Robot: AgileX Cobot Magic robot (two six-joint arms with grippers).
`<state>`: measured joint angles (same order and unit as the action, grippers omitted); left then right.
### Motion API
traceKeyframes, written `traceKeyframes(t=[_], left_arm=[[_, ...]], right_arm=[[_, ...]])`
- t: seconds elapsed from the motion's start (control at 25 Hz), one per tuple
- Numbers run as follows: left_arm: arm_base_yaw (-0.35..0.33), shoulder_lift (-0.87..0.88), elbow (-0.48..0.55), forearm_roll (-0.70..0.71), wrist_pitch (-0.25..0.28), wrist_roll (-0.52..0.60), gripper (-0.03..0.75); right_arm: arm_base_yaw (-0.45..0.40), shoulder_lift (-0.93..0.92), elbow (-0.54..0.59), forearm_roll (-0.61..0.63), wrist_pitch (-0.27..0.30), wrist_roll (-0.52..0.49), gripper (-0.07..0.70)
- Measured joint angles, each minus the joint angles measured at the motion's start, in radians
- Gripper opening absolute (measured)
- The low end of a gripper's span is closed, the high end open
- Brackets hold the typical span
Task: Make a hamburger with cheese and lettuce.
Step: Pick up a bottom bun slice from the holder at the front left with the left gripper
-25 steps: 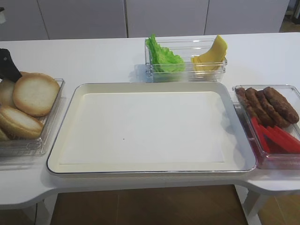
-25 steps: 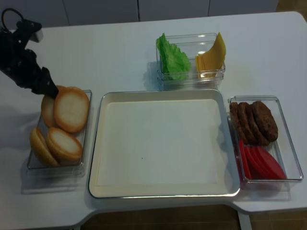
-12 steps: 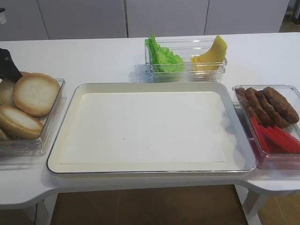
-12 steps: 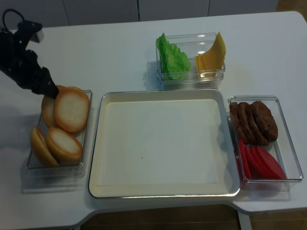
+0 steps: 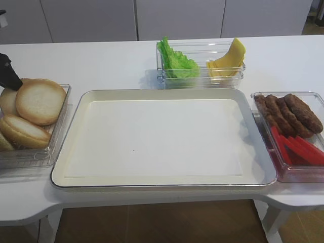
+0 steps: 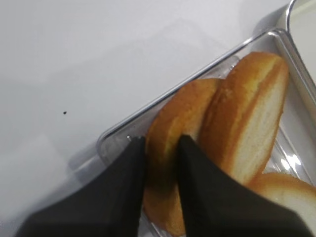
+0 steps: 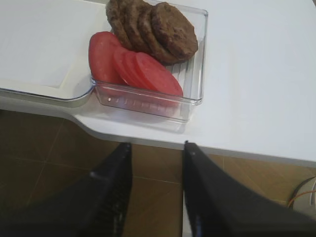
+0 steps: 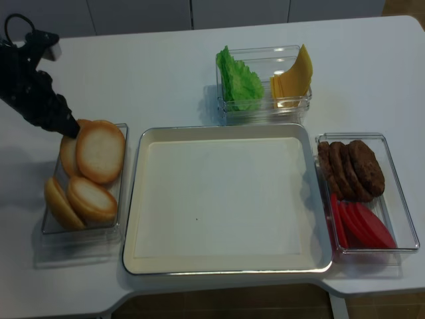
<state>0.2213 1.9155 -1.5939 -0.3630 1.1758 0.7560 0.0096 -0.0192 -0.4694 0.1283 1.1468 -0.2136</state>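
Note:
In the clear box [image 8: 119,199] at the left, several bun halves stand on edge. My left gripper [image 6: 160,140] is shut on the rearmost bun half [image 6: 175,106] of the hamburger, one finger on each face. In the high view the same gripper [image 8: 66,128] sits at the box's far corner, behind the front bun half [image 8: 101,151]. The green frilly lettuce [image 5: 174,61] and the pale-yellow cheese [image 5: 229,56] stand in a clear box at the back. My right gripper [image 7: 157,144] is open with nothing between its fingers, off the table's front edge above the floor.
A wide cream tray [image 8: 226,264] lies in the middle of the white table. At the right, a clear box [image 8: 398,193] holds brown patties [image 8: 352,166] and red tomato slices [image 8: 362,226]. The box's near wall [image 7: 148,101] shows just ahead of my right gripper.
My left gripper's jaws have closed in on the rear bun half. The bun halves in the box have shifted slightly to the right. The right arm has not visibly moved.

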Motion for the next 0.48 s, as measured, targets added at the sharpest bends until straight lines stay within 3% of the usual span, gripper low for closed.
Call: traceKeyframes(t=[0.48], left_arm=[[0.0, 0.0, 0.0, -0.006, -0.004, 0.0, 0.136]], right_arm=[[0.0, 0.0, 0.0, 0.0, 0.0, 0.0, 0.281]])
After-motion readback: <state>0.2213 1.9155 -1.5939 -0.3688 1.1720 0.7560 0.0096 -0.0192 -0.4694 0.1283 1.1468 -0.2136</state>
